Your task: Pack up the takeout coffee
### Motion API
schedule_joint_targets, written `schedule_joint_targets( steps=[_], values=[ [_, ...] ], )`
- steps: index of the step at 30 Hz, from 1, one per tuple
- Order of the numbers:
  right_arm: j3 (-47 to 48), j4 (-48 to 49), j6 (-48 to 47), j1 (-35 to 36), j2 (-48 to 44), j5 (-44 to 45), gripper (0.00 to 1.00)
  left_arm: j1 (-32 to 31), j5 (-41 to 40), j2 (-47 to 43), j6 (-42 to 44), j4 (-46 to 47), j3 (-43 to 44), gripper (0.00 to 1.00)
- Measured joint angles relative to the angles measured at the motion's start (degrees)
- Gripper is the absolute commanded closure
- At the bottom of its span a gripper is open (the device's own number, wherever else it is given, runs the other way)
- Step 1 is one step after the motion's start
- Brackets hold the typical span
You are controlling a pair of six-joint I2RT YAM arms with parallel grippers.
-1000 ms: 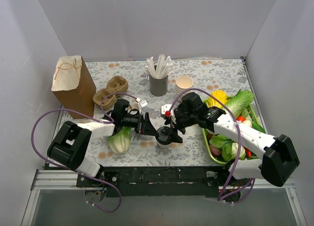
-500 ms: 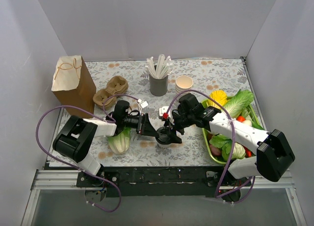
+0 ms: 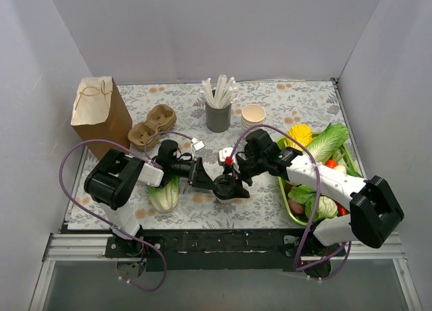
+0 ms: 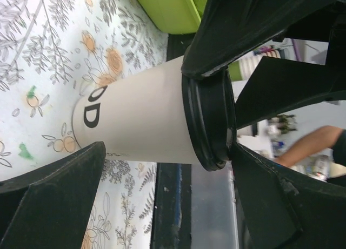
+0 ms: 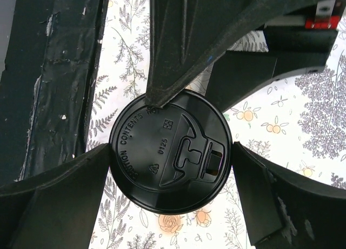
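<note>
We see takeout coffee on worktop; left claw just left of it, right claw just right.

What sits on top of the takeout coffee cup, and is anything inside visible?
A round black lid caps the cream paper cup. Whatever is inside is hidden by that lid and the cup's wall.

Top view: bright, even overhead light, pale walls washed out, only soft short shadows on the counter. Sharp all over, no glare. Left wrist cam: coffee cup well lit & crisp, near fingers black, blurry, no detail; bg past the counter edge hazy. Right wrist cam: lid in focus w/ faint sheen, embossed text readable; fingers soft, dark.
</note>
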Motion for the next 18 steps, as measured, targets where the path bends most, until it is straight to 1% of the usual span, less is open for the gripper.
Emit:
schedule_joint_targets(
  steps=[4, 7, 13, 18],
  values=[
    [0.0, 0.5, -1.5, -0.2, 0.5, -1.6, 0.06, 0.5, 4.9, 5.2, -4.8, 6.7, 0.1, 0.02],
    [0.2, 0.7, -2.2, -0.7, 1.1, -3.0, 0.07, 0.5, 6.4, 6.6, -6.1, 8.5, 0.7, 0.02],
    [0.8, -0.2, -2.4, -3.7, 2.8, -5.9, 0.09, 0.5, 4.6, 5.7, -5.6, 7.2, 2.5, 0.02],
    [1.7, -1.2, -3.7, -6.1, 3.7, -6.6, 0.08, 0.5, 1.0, 3.5, -3.5, 2.6, 4.6, 0.02]
  ],
)
